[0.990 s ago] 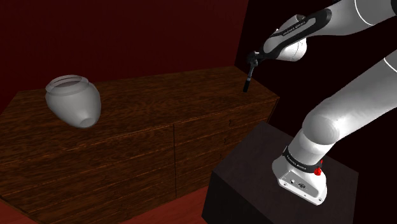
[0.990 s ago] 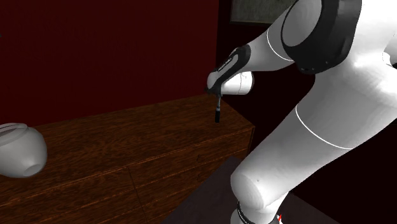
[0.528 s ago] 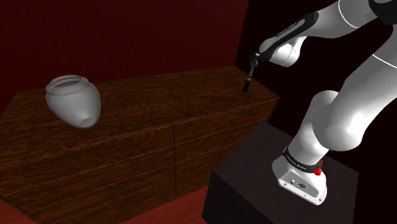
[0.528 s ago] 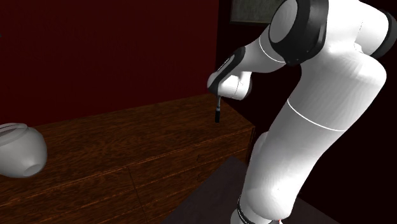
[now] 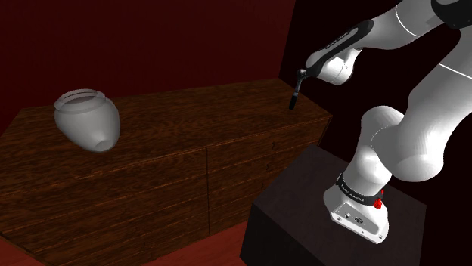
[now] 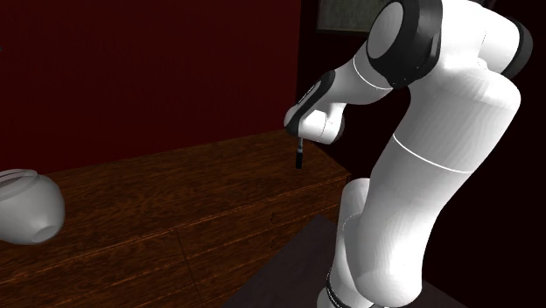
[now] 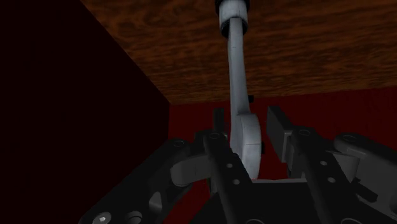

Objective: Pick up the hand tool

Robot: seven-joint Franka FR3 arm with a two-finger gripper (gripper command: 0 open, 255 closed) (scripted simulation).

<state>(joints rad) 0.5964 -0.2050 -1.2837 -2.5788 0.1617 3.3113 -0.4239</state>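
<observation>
Hand tool (image 5: 293, 94) hangs upright from the gripper (image 5: 301, 76) at the end of the counter (image 5: 174, 132) nearest the arm, on the shoulder view's right. It is a slim grey piece with a thicker rounded head at the top and a dark collar with a pale band near its lower end. In the wrist view the head of the hand tool (image 7: 245, 137) sits between the two black fingers, which stand narrow and close on either side of it, clasping it; the shaft runs away from the gripper (image 7: 248, 119) toward the dark wooden top of the counter (image 7: 331, 44). The lower tip is just over the corner of the counter; whether it touches the wood I cannot tell.

From the second exterior view the hand tool (image 6: 297, 155) points straight down below the gripper (image 6: 296, 134), with the white arm bending high above the stand. A grey vase (image 5: 87, 119) lies tilted on the counter well apart from the tool, toward the shoulder view's left, its wide mouth turned up; it also shows at the second exterior view's left edge (image 6: 26, 206). The stand (image 5: 302, 200) is a dark box just beside the counter's end. A dark red wall (image 5: 151, 45) rises behind the counter, and a black area (image 5: 318, 30) lies past its edge.
</observation>
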